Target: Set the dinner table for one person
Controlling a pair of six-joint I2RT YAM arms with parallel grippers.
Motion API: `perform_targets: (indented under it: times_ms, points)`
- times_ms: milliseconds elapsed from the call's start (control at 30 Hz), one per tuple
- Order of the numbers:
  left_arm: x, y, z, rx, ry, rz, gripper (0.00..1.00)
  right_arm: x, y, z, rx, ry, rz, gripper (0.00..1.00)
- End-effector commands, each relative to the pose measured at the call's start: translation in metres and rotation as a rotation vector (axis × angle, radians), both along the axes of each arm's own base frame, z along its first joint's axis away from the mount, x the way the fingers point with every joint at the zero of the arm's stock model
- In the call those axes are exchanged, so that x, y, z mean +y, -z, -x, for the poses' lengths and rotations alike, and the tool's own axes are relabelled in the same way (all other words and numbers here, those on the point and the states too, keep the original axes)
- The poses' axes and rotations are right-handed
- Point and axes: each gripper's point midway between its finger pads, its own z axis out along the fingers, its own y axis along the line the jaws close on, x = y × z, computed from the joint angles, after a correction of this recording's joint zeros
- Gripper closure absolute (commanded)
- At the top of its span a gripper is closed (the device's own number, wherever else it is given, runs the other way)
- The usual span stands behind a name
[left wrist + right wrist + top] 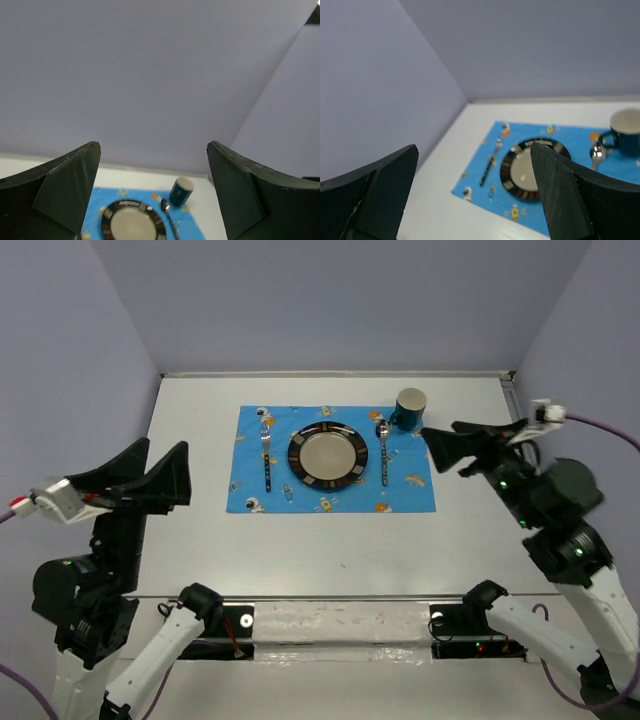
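The white dinner table (340,550) carries a blue cartoon-printed placemat (410,490). On the mat lie a dark-rimmed plate (327,455), a fork (267,455) to its left and a spoon (383,452) to its right. A teal mug (409,407) stands upright at the mat's far right corner. My right gripper (438,428) hovers open just right of the mug, apart from it and holding nothing. My left gripper (167,445) is open and empty over the table's left edge, well away from the mat. The left wrist view shows the plate (131,225) and mug (180,191) far ahead.
Lilac walls close in the table at the back and on both sides. The right wrist view looks across the placemat (485,192) at the fork (490,165), the plate (522,172) and the mug (625,132). A taped metal strip (340,620) runs along the near edge.
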Motion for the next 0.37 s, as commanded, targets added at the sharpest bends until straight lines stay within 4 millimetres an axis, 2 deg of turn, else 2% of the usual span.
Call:
perform_targets:
  times_ms: [0,100,200,233,333]
  points:
    - [0.012,-0.062,0.04,-0.216,0.029,0.062,0.01,-0.046,-0.068,0.056,-0.168,0.048,-0.096,0.0]
    - [0.007,-0.06,0.042,-0.216,0.056,0.052,0.01,-0.07,-0.091,0.087,-0.264,0.073,-0.154,0.0]
    - [0.005,-0.049,0.04,-0.206,0.065,0.052,0.01,-0.077,-0.082,0.085,-0.261,0.11,-0.15,0.0]
    - [0.001,-0.038,0.033,-0.188,0.065,0.039,0.01,-0.078,-0.079,0.084,-0.256,0.118,-0.156,0.0]
    - [-0.001,-0.025,0.025,-0.158,0.056,0.017,0.01,-0.068,-0.066,0.072,-0.243,0.107,-0.143,0.0]
